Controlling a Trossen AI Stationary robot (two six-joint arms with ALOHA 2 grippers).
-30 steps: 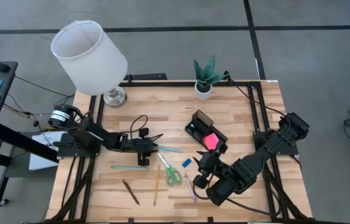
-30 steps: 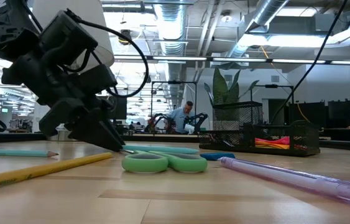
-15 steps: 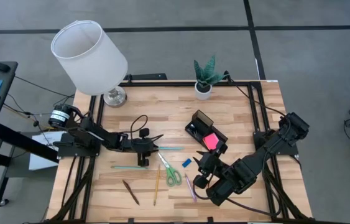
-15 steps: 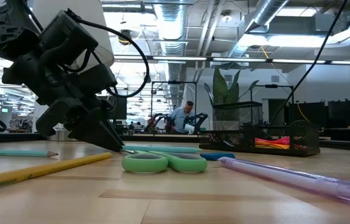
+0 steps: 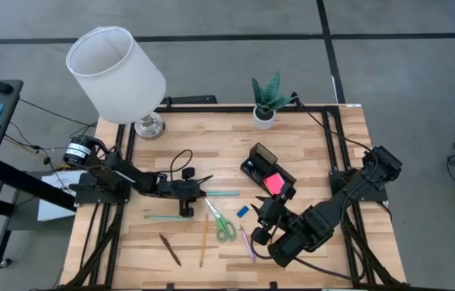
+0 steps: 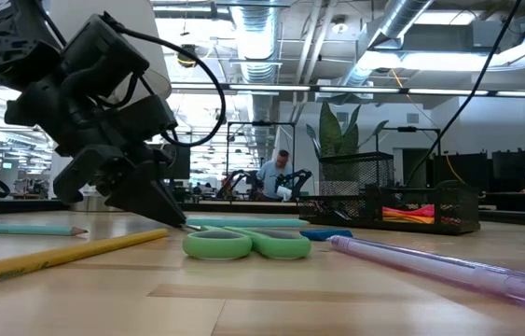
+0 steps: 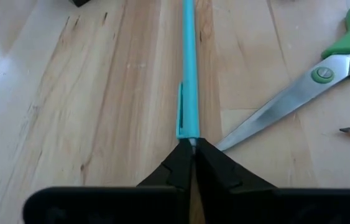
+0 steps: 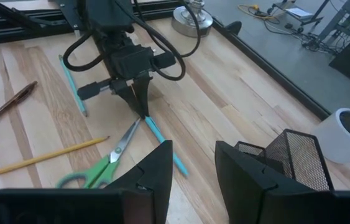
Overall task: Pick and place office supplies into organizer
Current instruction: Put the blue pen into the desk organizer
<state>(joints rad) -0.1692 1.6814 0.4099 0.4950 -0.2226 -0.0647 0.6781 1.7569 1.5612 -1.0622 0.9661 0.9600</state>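
On the counter (image 5: pixel 308 145), the left gripper (image 7: pixel 191 149) pinches the teal pen (image 7: pixel 187 68) end, apparently; next, lift toward the organizer (image 5: pixel 269 174). The right gripper (image 8: pixel 193 163) waits, fingers apart.

Colours seen across the pale wooden table (image 5: pixel 308 153)

The table was marked by light wood grain in long planks. A teal pen (image 7: pixel 187 68) was pinched by the black left gripper (image 7: pixel 191 149), and a second teal pencil (image 5: pixel 168 217) was seen nearby. The scissors (image 5: pixel 221 223) were shown with green handles and silver blades. A yellow pencil (image 5: pixel 204 241), a brown pen (image 5: pixel 170 250) and a pale purple pen (image 5: pixel 247 243) were laid out. A blue eraser (image 5: pixel 242 211) was noted beside the black mesh organizer (image 5: pixel 258 161), in which a pink sticky-note pad (image 5: pixel 274 183) was held. The lampshade (image 5: pixel 116 73) was white; the plant (image 5: pixel 268 94) was green in a white pot (image 5: pixel 264 120).
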